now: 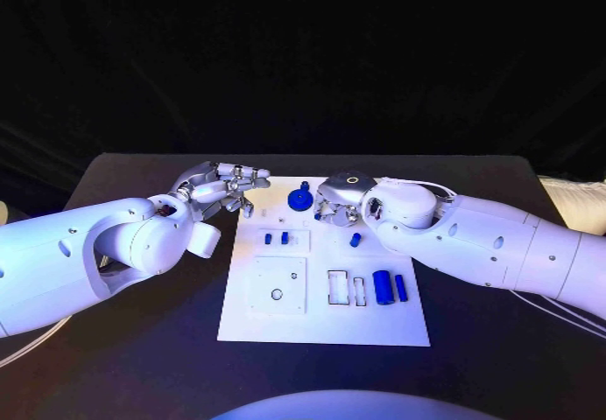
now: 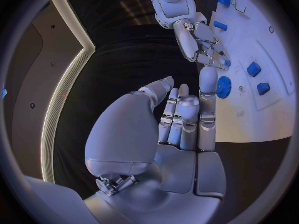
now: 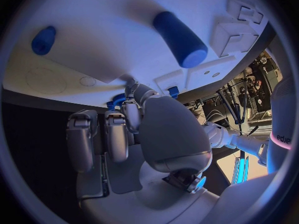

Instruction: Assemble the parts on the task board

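The white task board (image 1: 322, 315) lies in the middle of the table. A round blue toothed part (image 1: 300, 199) sits near its far edge, also in the left wrist view (image 2: 223, 86). Two small blue pegs (image 1: 277, 237) stand in a raised block, and a small blue piece (image 1: 356, 239) lies beside them. Two blue cylinders (image 1: 389, 287) lie at the board's right. My left hand (image 1: 228, 188) hovers at the far left corner, fingers extended and holding nothing (image 2: 181, 119). My right hand (image 1: 339, 203) bends down over the far part, its fingertips (image 2: 214, 58) at a tiny blue bit; a grip is unclear.
A square white plate (image 1: 277, 284) with holes and two narrow rectangular slots (image 1: 346, 289) occupy the board's near half. Black table (image 1: 139, 350) surrounds the board. A large blue cylinder (image 3: 179, 38) and a small blue piece (image 3: 44, 40) show on the board in the right wrist view.
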